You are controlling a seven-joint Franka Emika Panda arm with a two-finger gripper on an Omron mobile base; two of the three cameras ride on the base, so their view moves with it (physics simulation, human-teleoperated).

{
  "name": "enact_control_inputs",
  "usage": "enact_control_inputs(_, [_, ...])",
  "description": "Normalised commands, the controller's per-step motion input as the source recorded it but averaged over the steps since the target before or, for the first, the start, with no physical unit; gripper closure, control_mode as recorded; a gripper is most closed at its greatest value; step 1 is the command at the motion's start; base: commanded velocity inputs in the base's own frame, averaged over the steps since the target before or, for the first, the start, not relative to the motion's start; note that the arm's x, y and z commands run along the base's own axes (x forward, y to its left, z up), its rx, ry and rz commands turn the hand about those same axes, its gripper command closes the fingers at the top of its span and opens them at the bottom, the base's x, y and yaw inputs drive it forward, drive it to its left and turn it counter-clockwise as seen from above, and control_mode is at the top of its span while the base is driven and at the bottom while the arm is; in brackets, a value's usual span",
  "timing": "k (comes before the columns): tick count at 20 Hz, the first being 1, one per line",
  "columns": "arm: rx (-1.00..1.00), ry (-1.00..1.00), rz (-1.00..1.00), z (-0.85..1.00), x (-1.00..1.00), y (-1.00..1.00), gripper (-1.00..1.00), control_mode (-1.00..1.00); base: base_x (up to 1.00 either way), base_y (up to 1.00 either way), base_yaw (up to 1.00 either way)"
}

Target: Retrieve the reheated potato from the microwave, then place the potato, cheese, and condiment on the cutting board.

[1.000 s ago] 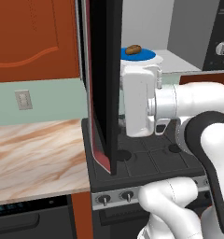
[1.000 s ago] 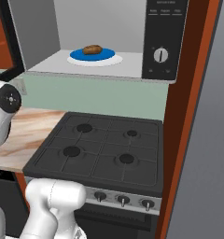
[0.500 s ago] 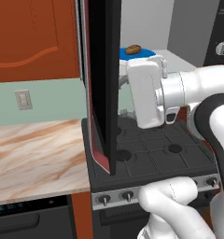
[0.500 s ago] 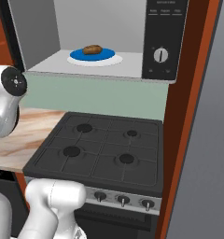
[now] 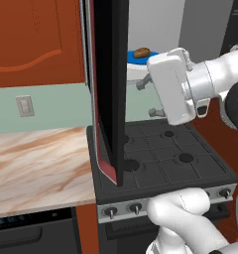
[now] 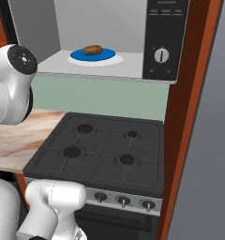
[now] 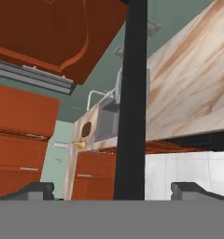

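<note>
- A kitchen with red-brown cabinets (image 5: pixel 36 39), a pale green wall and a marbled counter (image 5: pixel 36 168) is seen; a black stove (image 6: pixel 100 150) is set beside the counter.
- Above the stove, the microwave (image 6: pixel 166 42) is found with its cavity exposed; a round white knob (image 6: pixel 161 55) is carried on its dark control panel.
- The microwave door (image 5: pixel 108 84) is swung wide and is seen edge-on in the left base view, as a tall dark slab over the stove's left edge.
- The potato (image 6: pixel 92 49) is rested on a blue plate (image 6: pixel 93 55), which is laid on a white turntable inside the cavity.
- In the left base view the potato (image 5: pixel 141 52) is glimpsed on the plate behind the door's edge.
- The white hand is held tilted in front of the cavity, just right of the door, and nothing is touched by it.
- The gripper (image 7: pixel 114 190) is spread wide and nothing is grasped; its dark tips are shown far apart, with the door's edge (image 7: pixel 132 102) between them in the hand view.
- A sink and faucet (image 7: pixel 104 109) are made out far along the counter in the hand view, and a small orange thing, too small to identify, is seen near them.
</note>
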Motion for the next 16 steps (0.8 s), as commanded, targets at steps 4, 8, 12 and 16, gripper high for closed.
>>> enact_control_inputs(4, [-0.26, -0.02, -0.25, 0.00, 0.22, -0.33, -1.00, -1.00, 0.00, 0.00, 0.00])
enact_control_inputs(8, [-0.22, 0.00, -0.25, 0.00, 0.25, -0.35, -1.00, -1.00, 0.00, 0.00, 0.00])
enact_control_inputs(12, [-0.17, 0.00, -0.25, 0.00, 0.33, -0.36, -1.00, -1.00, 0.00, 0.00, 0.00])
enact_control_inputs(16, [-0.14, 0.01, -0.24, 0.03, 0.40, -0.37, -1.00, -1.00, 0.00, 0.00, 0.00])
